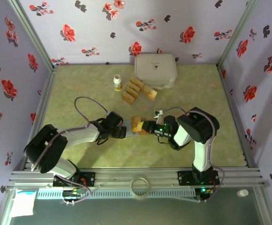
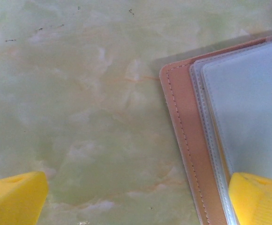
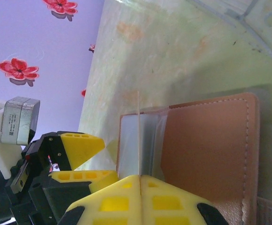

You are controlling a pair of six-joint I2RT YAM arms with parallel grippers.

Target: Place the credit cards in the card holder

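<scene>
1. Holder position: the card holder lies open on the worktop, front centre. It sits between the claws, at 3 o'clock from the left claw and 9 o'clock from the right claw.
2. The right claw is clamped together on the held credit card. The card shows edge-on as a thin line running 6 to 12 from the tips.
3. Key relation: the card's far edge is at the clear pocket. The pink cover is at 3 o'clock. Can't tell if the card is in the slot yet.
4. The left claw is spread wide and grips nothing. One tip is over the holder's pocket side and the other over bare worktop.
5. The loose credit cards are at 12 o'clock from the holder, well apart from it and near the white box.
6. The right arm looks like the one to push the card in.
</scene>
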